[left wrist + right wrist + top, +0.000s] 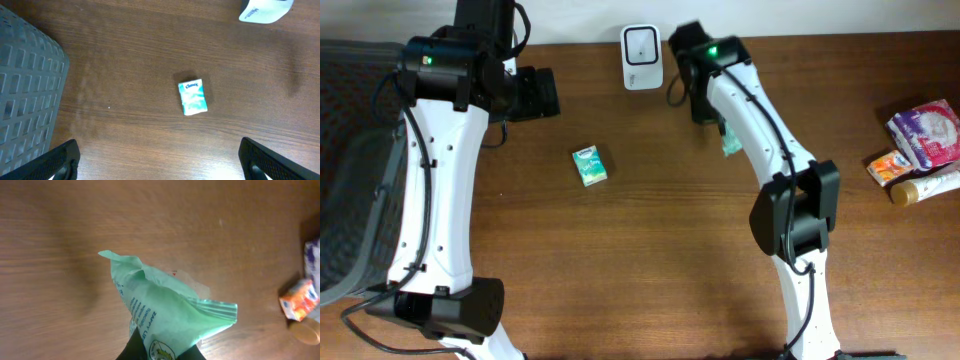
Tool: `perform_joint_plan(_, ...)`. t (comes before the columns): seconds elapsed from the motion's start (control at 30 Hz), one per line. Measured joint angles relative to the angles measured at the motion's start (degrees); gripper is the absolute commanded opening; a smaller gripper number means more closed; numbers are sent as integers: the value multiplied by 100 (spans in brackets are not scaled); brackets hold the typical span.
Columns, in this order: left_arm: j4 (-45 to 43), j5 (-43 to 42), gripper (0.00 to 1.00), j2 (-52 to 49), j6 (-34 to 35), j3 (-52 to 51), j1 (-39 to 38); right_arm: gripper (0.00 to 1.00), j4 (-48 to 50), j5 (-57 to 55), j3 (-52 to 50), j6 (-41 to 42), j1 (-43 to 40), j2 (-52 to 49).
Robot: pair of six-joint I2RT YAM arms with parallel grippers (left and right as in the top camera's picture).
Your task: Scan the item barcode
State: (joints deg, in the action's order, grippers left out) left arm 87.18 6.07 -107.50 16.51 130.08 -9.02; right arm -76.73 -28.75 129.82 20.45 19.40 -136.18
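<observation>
The right gripper (162,352) is shut tight on the lower end of a green pouch (165,305), pinching it between both fingers. The pouch rises out of the gripper, crumpled, with its sealed strip off to one side. From overhead, the right arm's own white link covers most of the pouch and only a green edge shows beside it. The white scanner (642,45) stands on the table (670,240) near this gripper, toward the left arm's side, with bare wood between them. On the far side of the right gripper, well apart, lie an orange box (299,300), a purple-and-white packet (927,130) and a tube (925,185), close together.

The left gripper (157,145) hangs above the table with its fingers spread fully apart and holds nothing. A small Kleenex pack (192,97) lies flat ahead of it, untouched. The scanner stands farther out beyond that pack. A grey basket (25,85) sits close beside this gripper's outer finger.
</observation>
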Motion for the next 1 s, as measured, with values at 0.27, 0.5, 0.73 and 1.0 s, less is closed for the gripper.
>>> perform_joint_plan(0.27,2,0,99,0,0,0,0,68,466,-227,-1412,173,13,-168)
perform_joint_plan(0.5,2,0,99,0,0,0,0,73,332,186,-1029,-55,903,-168)
perform_joint_plan(0.73,2,0,99,0,0,0,0,73,157,741,-671,-339,1113,-170)
perform_joint_plan(1.0,2,0,99,0,0,0,0,57,-374,3718,-413,-2009,-763,-168)
